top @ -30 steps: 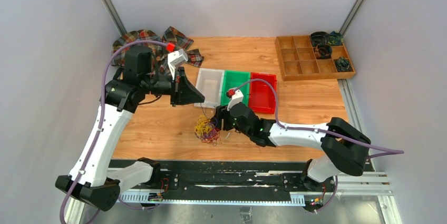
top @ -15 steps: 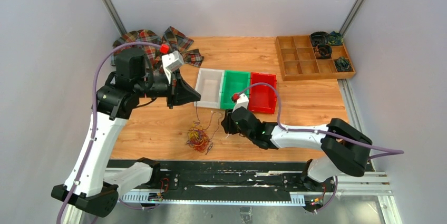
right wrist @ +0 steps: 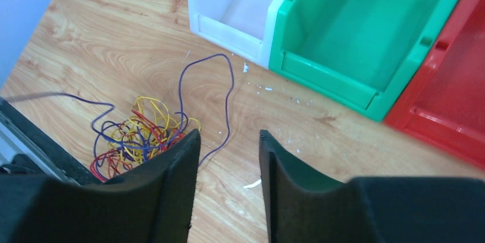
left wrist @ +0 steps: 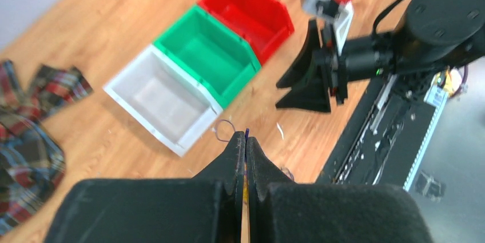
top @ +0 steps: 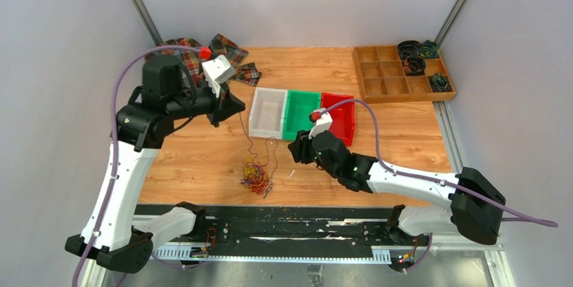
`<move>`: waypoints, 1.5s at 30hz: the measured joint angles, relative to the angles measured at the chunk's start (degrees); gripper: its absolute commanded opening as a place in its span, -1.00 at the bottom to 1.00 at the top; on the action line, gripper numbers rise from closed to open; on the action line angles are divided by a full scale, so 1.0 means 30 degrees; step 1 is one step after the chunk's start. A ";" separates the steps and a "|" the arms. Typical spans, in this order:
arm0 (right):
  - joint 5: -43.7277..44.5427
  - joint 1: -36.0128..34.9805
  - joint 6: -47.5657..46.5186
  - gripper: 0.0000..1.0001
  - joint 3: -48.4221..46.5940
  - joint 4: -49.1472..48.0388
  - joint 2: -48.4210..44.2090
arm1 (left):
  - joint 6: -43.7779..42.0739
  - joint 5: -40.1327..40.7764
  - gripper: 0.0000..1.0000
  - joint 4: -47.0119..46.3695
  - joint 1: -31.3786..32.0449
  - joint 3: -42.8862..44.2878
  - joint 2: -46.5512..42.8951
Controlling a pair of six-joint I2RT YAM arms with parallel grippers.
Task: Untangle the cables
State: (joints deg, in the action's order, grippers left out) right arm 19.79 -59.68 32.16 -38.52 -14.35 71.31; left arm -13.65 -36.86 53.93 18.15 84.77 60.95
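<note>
Pinching one purple cable, left tool, right tool half-open, empty, one tangle, three bins

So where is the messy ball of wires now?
In the top view, the tangle of cables lies on the table near its front edge, left of the right gripper and in front of the white bin.

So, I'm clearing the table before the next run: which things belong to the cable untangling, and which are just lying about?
In the job: tangle of cables; purple cable pinched in the shut left hand; open right hand near the tangle.
Lying about: plaid cloth; wooden tray; white bin, green bin, red bin, all empty.
</note>
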 measured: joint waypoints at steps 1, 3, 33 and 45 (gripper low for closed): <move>-0.0146 0.0000 -0.0204 -0.04 -0.0066 0.0051 -0.0029 | 0.0153 -0.0022 -0.99 -0.0022 0.0000 0.0619 0.0044; -0.0583 0.0000 -0.0474 -0.01 -0.0262 0.0102 -0.0080 | 0.0525 -0.0102 -0.99 -0.0080 0.0000 0.1923 0.0109; -0.7300 -0.1523 -0.2878 0.06 -0.7286 -0.1042 0.5952 | 0.3206 -0.0328 -0.99 -0.0918 0.0000 1.6065 0.3971; -0.7606 -0.1530 -0.2557 -0.91 -0.7905 -0.1508 0.7905 | 0.4116 0.1923 -0.98 -0.4998 0.0000 1.3544 0.2084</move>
State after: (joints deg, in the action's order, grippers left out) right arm -3.03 -64.27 24.49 -62.24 -18.87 95.02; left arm -1.30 -31.09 38.94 18.15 125.40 67.20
